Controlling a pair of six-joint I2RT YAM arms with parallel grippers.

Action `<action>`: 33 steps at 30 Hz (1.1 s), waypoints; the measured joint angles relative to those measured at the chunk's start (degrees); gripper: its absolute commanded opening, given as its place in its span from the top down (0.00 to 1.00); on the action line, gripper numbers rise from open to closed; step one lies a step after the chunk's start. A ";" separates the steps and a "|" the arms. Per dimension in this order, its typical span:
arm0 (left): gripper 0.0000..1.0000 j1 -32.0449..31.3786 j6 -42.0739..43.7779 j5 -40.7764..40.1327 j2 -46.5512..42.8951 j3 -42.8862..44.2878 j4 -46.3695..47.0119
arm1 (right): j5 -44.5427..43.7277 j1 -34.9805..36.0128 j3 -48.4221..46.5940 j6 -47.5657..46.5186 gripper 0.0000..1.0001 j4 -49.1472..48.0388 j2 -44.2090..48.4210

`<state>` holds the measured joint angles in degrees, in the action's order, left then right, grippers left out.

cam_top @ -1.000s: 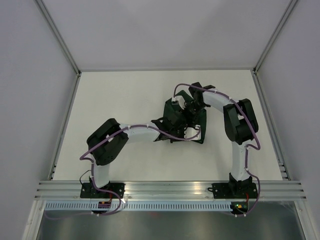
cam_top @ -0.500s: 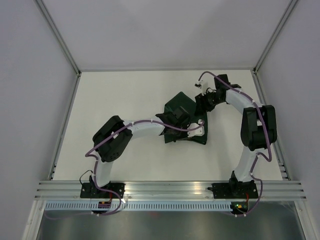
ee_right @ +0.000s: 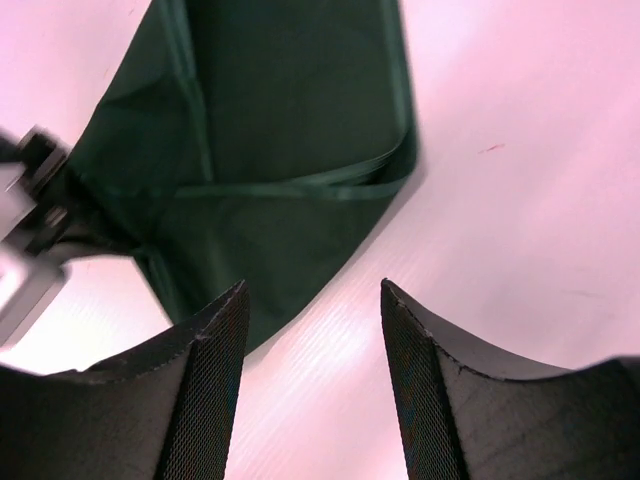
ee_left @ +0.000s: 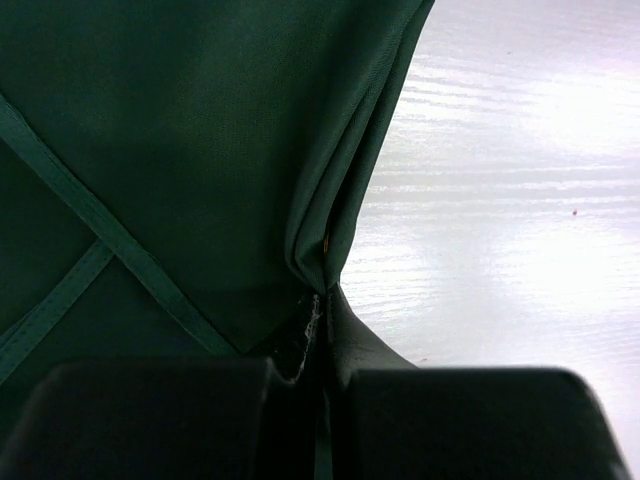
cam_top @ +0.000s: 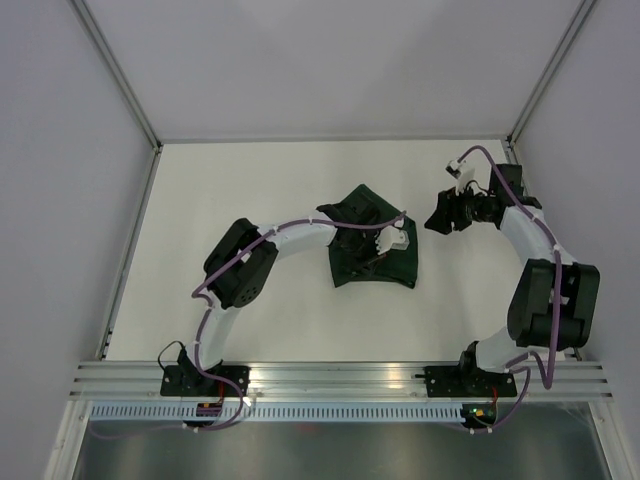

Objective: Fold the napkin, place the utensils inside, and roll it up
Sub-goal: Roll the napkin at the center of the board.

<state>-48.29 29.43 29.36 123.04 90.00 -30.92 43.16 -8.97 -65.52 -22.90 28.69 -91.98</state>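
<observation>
The left claw [ee_left: 322,335] is pinching a bunched fold of the dark green napkin [cam_top: 378,268], which is lying in the middle of the white table [cam_top: 250,190]. The right claw [cam_top: 438,221] is hanging just right of the napkin, apart from it, with its fingers spread and holding nothing. From above, the left arm is covering part of the napkin and hiding the pinch, so only the left wrist view is showing the fold caught between pressed-together fingers, and the right wrist view is showing layered napkin edges in its upper left.
</observation>
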 measured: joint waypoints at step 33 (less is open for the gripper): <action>0.98 5.60 -5.68 20.59 12.02 12.66 -17.59 | -17.97 37.90 29.62 -25.44 0.33 -13.57 17.86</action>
<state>-42.70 23.75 49.95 135.06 102.65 -48.51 25.19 28.93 -35.90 -48.34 15.11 -74.13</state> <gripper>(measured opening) 0.023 0.667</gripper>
